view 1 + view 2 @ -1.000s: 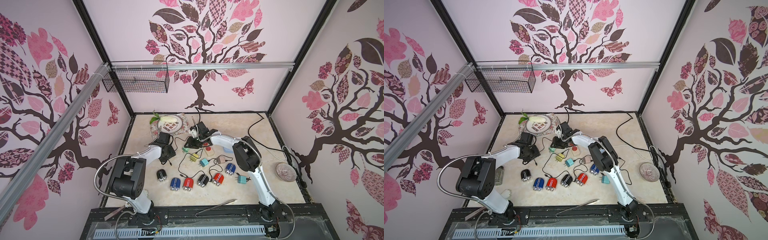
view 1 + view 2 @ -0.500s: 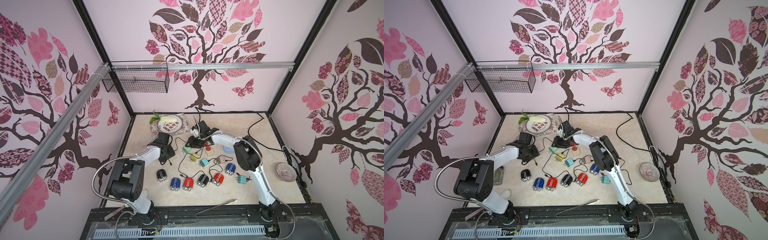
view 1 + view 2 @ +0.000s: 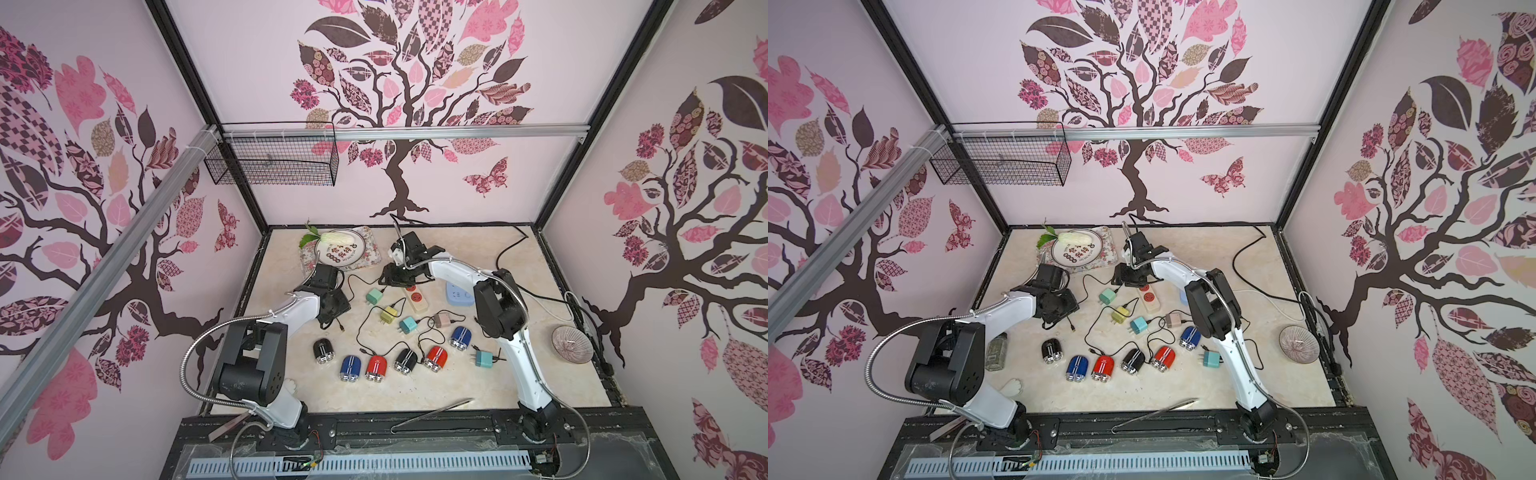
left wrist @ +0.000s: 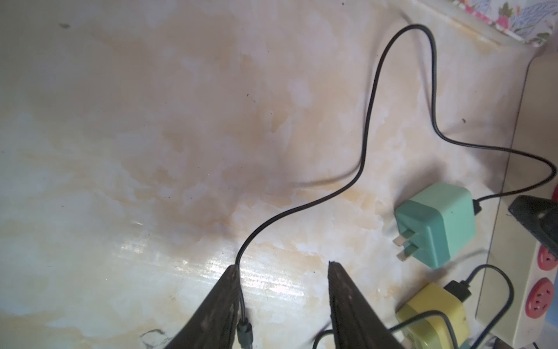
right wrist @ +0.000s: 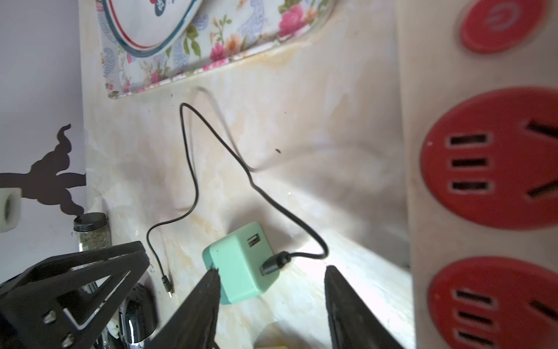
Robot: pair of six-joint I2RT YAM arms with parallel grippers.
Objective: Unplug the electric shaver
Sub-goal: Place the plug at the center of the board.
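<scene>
Fingers on both arms are parted and grip nothing: the left fingers (image 4: 217, 311) stand at a middling gap, the right fingers (image 5: 347, 308) look a little wider. Closest to me, by the front edge of the surface (image 3: 415, 395), lie metal tongs (image 3: 432, 411). Behind them six shavers (image 3: 376, 368) sit in a loose row, with a black shaver (image 3: 323, 351) at its left end. Just behind that one, and apart from it, the loose end (image 3: 341, 328) of a thin cable (image 4: 371, 99) lies on the surface. In the left wrist view that end shows alongside the inner edge of one left finger, not pinched between the two. The left fingers hang low just above it. The cable loops back to a mint charger (image 3: 375, 297), which lies on its side with its prongs bare, near a cream strip (image 3: 417, 299) with red sockets. A yellow charger (image 3: 388, 314) lies just in front of the mint one. The right fingers hang over the strip's far end. In the right wrist view one tip overlaps the mint charger's edge, and I cannot tell whether it touches. Farthest back, a plate (image 3: 338, 255) rests on a floral tray (image 3: 372, 261)
</scene>
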